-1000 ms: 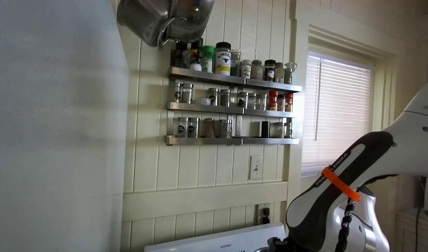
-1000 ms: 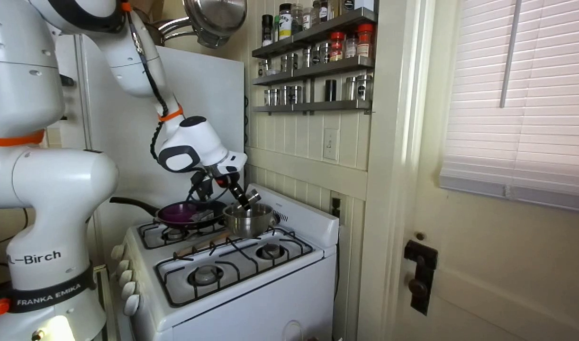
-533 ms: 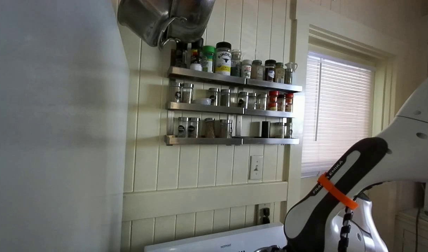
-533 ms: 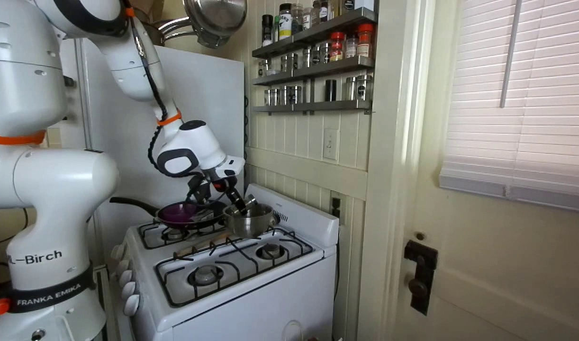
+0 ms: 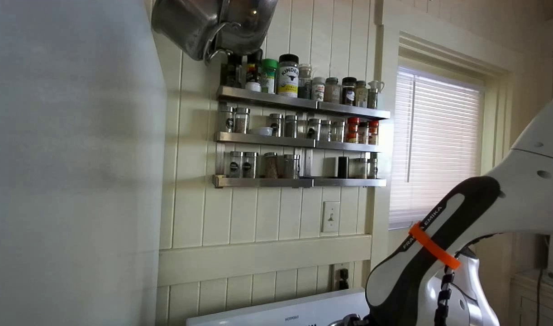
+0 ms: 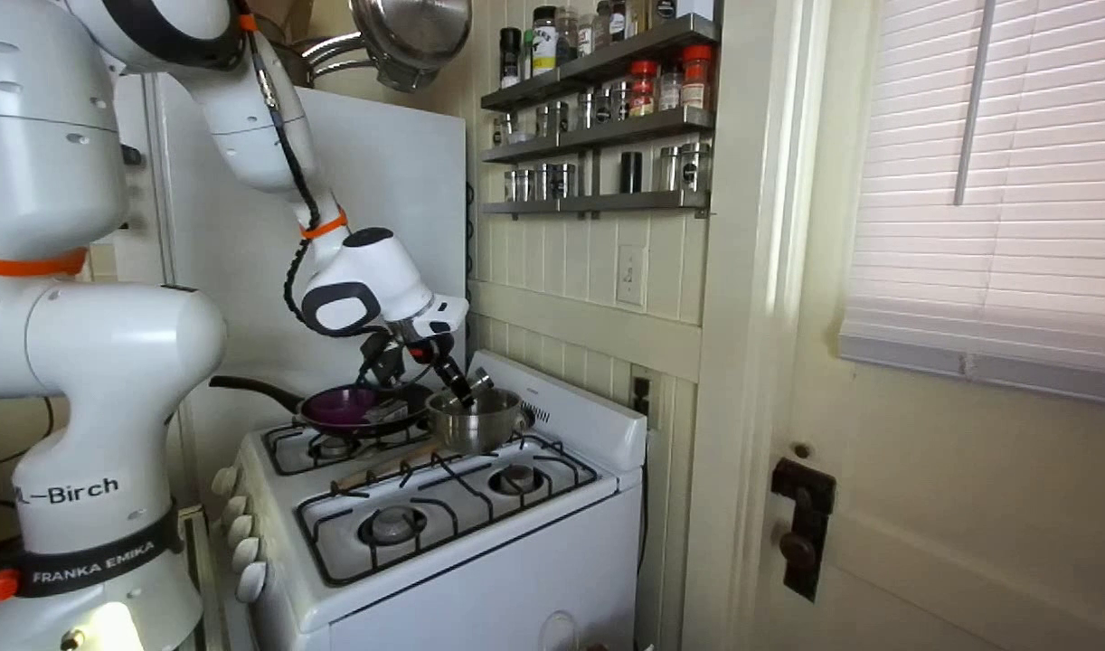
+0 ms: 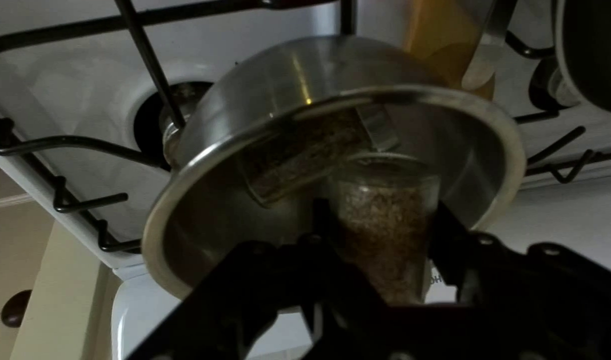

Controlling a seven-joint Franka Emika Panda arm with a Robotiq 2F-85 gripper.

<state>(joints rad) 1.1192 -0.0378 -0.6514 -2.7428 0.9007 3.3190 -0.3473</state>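
My gripper (image 7: 383, 210) has its black fingers on both sides of a glass jar (image 7: 385, 230) of brown grains. In an exterior view the gripper (image 6: 460, 389) points down and tilted into a steel bowl (image 6: 473, 436), with the jar's shiny end (image 6: 481, 380) showing above the rim. In the wrist view the bowl (image 7: 155, 232) is under the held jar. A second glass jar (image 7: 310, 152) with a metal lid and dark contents lies on its side in the bowl. Whether the held jar touches the bowl cannot be told.
The bowl stands on a white gas stove (image 6: 462, 579) with black grates. A black pan (image 6: 313, 418) with a purple bowl (image 6: 340, 407) in it is beside it. A wooden-handled thing (image 6: 372, 475) lies on the grate. Spice shelves (image 5: 267, 182) and hanging pots (image 5: 186, 27) are above.
My gripper has hardly moved.
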